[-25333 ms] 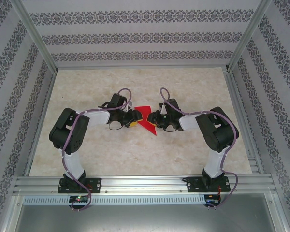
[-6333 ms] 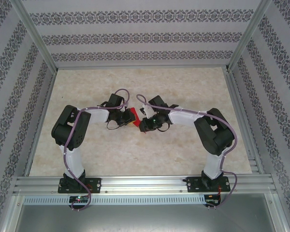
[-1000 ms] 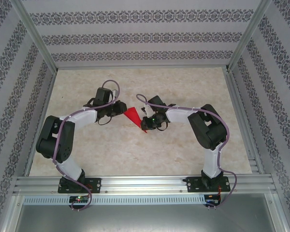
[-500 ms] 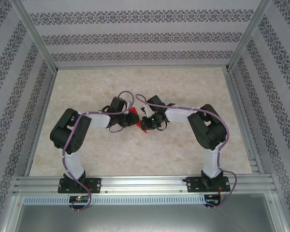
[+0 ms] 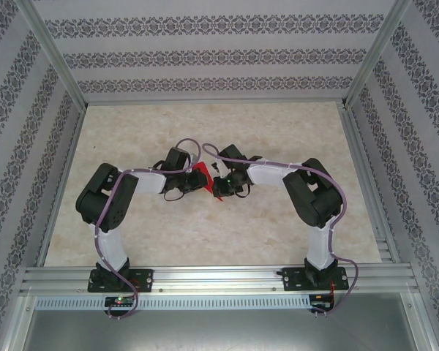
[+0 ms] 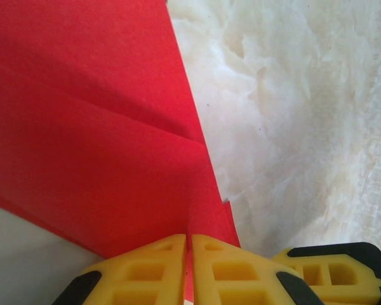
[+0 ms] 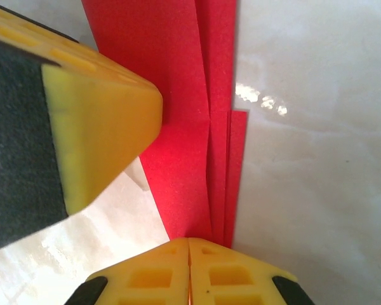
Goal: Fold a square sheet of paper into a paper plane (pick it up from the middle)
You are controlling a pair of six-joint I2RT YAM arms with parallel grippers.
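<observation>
While pinched (end effectors [image 6: 187, 238] [image 7: 189, 241]), paper [image 6: 101, 127] is creased.

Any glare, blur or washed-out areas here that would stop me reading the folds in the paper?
Top external: even light, sharp, but the red paper is too small to read folds. Left wrist: paper crisp, creases clear; the pale table is washed out. Right wrist: small glare spots on the table, layered edges clear, the near yellow finger at left soft.

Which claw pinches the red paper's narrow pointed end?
The right gripper, closed near the tip of the paper plane; the left gripper clamps the wider end.
</observation>
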